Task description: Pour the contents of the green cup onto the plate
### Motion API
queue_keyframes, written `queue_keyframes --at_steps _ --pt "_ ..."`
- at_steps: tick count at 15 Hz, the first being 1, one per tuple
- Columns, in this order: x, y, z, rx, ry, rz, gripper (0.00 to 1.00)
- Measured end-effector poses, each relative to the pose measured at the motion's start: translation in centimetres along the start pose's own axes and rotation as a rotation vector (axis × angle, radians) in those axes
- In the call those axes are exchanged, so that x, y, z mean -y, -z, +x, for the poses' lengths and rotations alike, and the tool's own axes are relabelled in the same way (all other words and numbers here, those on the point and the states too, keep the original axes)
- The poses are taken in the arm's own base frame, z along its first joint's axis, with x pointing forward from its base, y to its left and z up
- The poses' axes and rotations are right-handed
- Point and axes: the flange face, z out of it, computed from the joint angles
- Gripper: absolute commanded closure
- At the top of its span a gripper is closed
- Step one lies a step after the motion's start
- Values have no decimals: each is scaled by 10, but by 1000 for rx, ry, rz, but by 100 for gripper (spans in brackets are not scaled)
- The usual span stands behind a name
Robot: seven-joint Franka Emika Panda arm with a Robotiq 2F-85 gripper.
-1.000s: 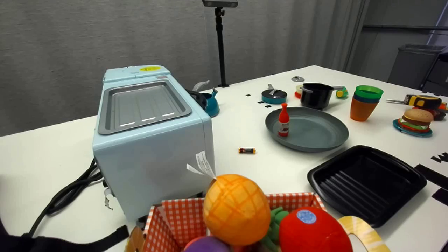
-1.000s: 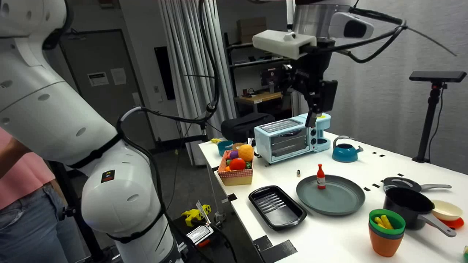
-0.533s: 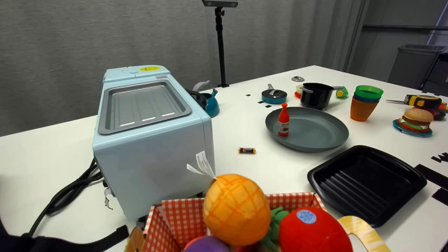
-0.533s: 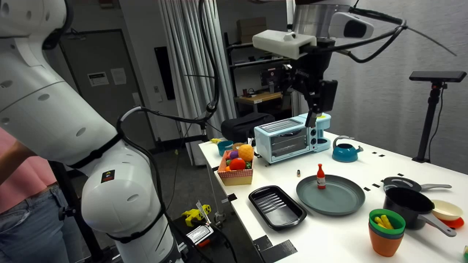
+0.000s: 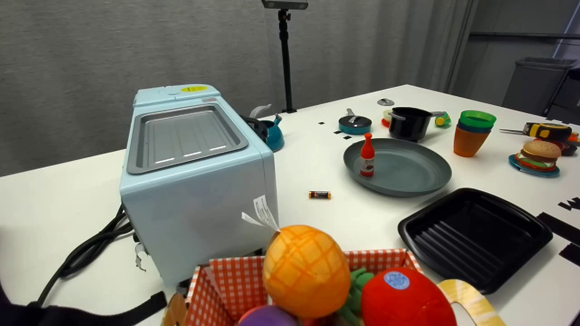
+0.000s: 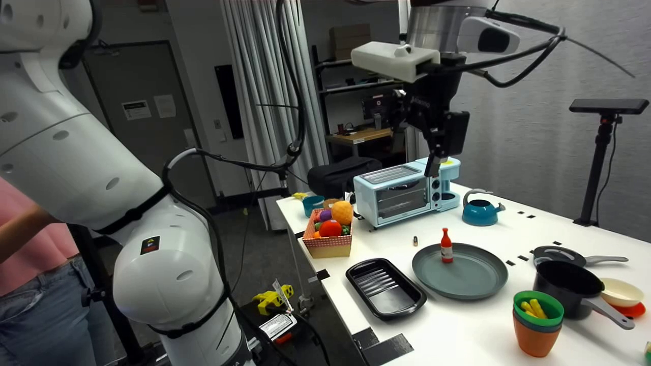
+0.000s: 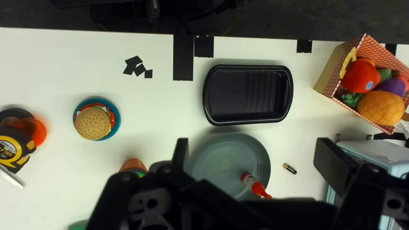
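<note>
When moving out from the pincer (image 7: 250,153), spread wide and gripping nothing high over the counter (image 7: 150,102), meet the plate (image 7: 223,156) first, apparently underneath, with a bottle (image 7: 254,184) standing on it. Farther off, past the finger (image 7: 181,151) on the wrist view's left and partly hidden by it, find the green cup (image 6: 538,322): upright on the counter, rim up, holding yellow pieces (image 6: 537,308). Probably best to shift sideways that way before descending, then keep level while returning to the plate.

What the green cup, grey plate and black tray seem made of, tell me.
Green cup: probably smooth plastic; thin, evenly coloured rim. Grey plate: matt, perhaps plastic or coated metal; soft sheen. Black tray: glossier, possibly coated metal; bright glints inside.
</note>
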Motion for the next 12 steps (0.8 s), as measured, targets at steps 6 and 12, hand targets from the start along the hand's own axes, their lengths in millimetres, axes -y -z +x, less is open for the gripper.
queue_keyframes --at_steps 6,12 --pt "-1 -15 11 -32 6 -63 0" --pt "-30 -54 40 -216 9 -206 0"
